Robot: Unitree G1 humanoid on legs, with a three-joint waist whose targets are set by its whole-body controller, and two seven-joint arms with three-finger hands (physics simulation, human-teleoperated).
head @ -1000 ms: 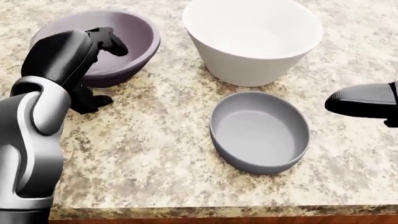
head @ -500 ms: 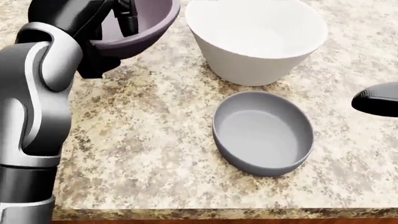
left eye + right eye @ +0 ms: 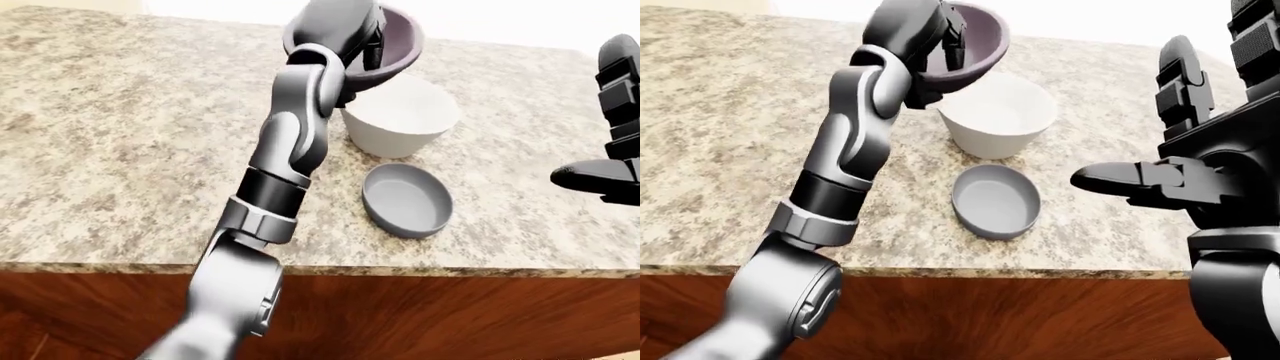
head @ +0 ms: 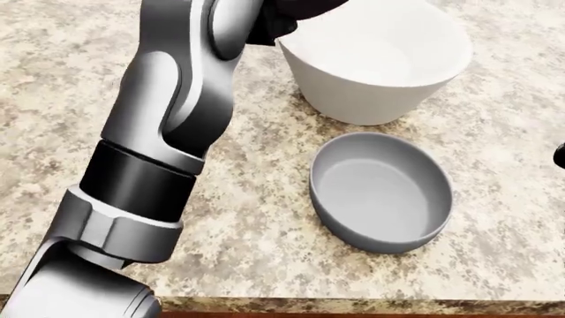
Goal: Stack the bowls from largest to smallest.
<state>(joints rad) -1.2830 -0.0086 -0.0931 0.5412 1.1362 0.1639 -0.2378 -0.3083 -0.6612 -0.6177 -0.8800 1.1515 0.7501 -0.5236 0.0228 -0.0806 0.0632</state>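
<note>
The purple bowl (image 3: pixel 975 41), which a second ago was sitting on the table (image 3: pixel 120 150) at the head view's upper left, is now riding in the air: the left hand (image 3: pixel 950 37) is carrying it up and across toward the white bowl (image 3: pixel 998 112). In the eye views it is hanging tilted above the white bowl's upper-left rim, apart from it and not yet over the middle. The left hand is gripping the purple bowl by its rim, fingers (image 3: pixel 958 39) hooked over the edge into the inside. In the head view the bowl has passed almost out of the top of the picture, and the left arm now fills the left side.

The grey bowl (image 4: pixel 381 192) is lying where it was, on the table just below the white bowl and clear of it. The right hand (image 3: pixel 1160 180) is drawing out of the head view's right edge; in the right-eye view it is waiting off to the right with fingers spread wide, holding nothing.

By my judgement the first stacking step is under way: the white bowl looks the largest and serves as the base, the purple one is going in next, and the grey one is left for last. The purple bowl probably needs levelling and centring before it is let go, or it could catch the rim.
</note>
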